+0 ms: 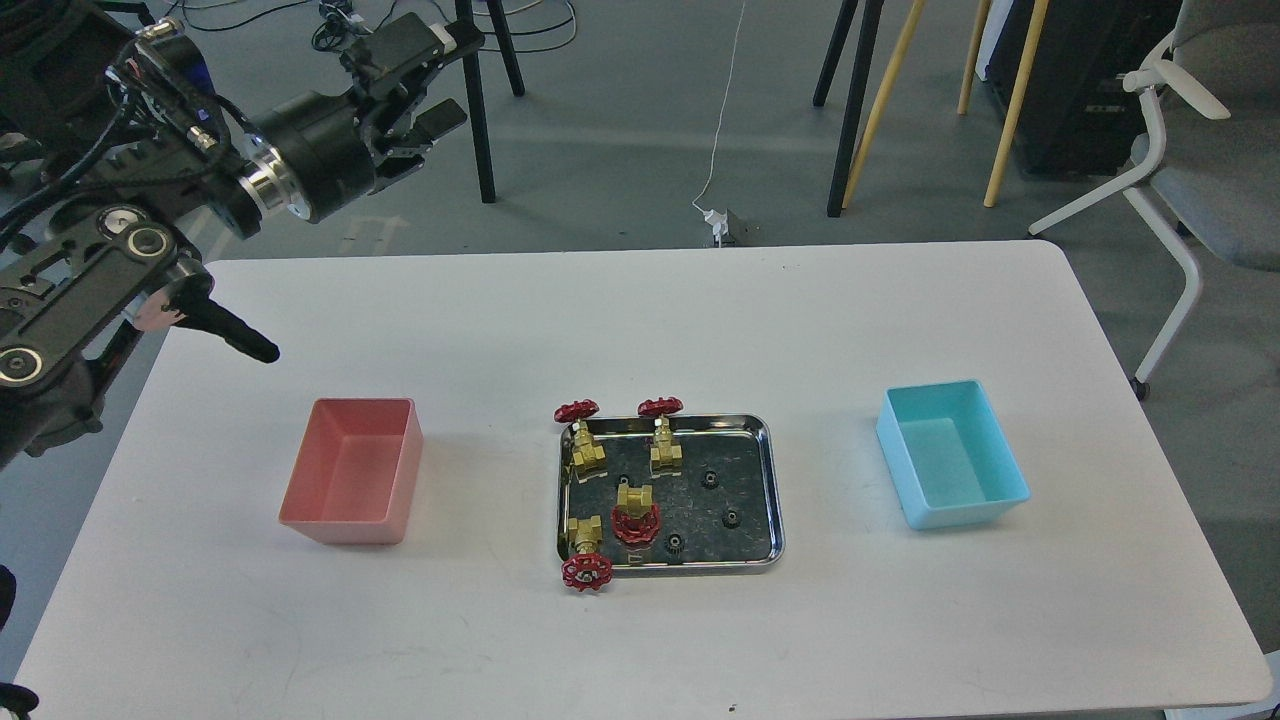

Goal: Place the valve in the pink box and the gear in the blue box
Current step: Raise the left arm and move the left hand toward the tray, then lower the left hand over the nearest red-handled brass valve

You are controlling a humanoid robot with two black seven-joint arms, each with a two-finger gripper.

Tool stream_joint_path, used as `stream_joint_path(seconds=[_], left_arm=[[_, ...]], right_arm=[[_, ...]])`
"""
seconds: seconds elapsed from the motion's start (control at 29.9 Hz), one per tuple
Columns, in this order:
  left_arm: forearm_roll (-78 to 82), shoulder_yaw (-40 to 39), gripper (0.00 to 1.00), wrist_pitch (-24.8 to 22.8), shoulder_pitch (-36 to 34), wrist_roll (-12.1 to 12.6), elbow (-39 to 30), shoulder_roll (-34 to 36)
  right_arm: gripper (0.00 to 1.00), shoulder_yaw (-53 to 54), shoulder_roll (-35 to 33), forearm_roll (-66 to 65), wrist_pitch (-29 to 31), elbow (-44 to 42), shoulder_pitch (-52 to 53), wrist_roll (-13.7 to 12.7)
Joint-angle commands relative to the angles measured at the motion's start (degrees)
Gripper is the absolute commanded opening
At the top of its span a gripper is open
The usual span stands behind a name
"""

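Several brass valves with red handwheels lie in the left half of a steel tray (pixel 775 480): two at the back (pixel 588 450) (pixel 665 445), one in the middle (pixel 636 512), one (pixel 586 555) hanging over the front rim. Several tiny black gears (pixel 711 478) (pixel 733 517) (pixel 675 542) lie in the tray's right half. The pink box (pixel 350 470) stands empty to the left, the blue box (pixel 950 455) empty to the right. My left gripper (pixel 452 75) is open and empty, high at the far left, beyond the table's back edge. My right gripper is out of view.
The white table (pixel 640 330) holds the tray and both boxes in one row. My left arm's elbow and a black lever (pixel 225 333) overhang the table's back left corner. Stand legs and a chair (pixel 1200 150) are on the floor behind.
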Motion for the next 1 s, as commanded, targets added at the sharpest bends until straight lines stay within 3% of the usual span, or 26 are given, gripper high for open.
stream_joint_path(seconds=[0.0,0.17,0.33,0.47,0.77,0.87,0.97], left_arm=[[0.3,0.7,1.00,1.6,0.0,0.3,0.1,0.0],[6.3,3.9,0.99,0.8,-0.7,0.0,-1.3,0.9],[13.5,6.3,0.99,-4.4,-0.5,-0.2,-10.4,4.6],[22.6,10.3,0.99,-5.1,-0.7,-0.6,-15.5,4.3],[43.2,14.3,0.94,-3.1,0.0,-9.5,-17.6,-2.9],[54.2,18.7,0.94,1.4,0.1,-13.0,-17.4,-3.6],[64.4,26.0,0.93,9.8,0.1,-14.6,-15.7,-4.4]], right_arm=[[0.99,0.8,0.0,0.1,0.0,0.1,0.4,0.0],[0.99,2.5,0.0,0.1,0.0,0.2,1.8,0.0],[0.99,4.1,0.1,0.1,0.0,0.2,2.3,0.0],[0.99,5.1,0.5,0.1,0.0,0.2,2.3,0.0],[0.99,6.3,0.0,0.1,0.0,0.0,2.9,0.0],[0.99,6.1,-0.1,0.0,0.0,0.0,3.1,-0.1],[0.99,6.1,-0.1,0.0,0.0,0.1,3.4,-0.2]])
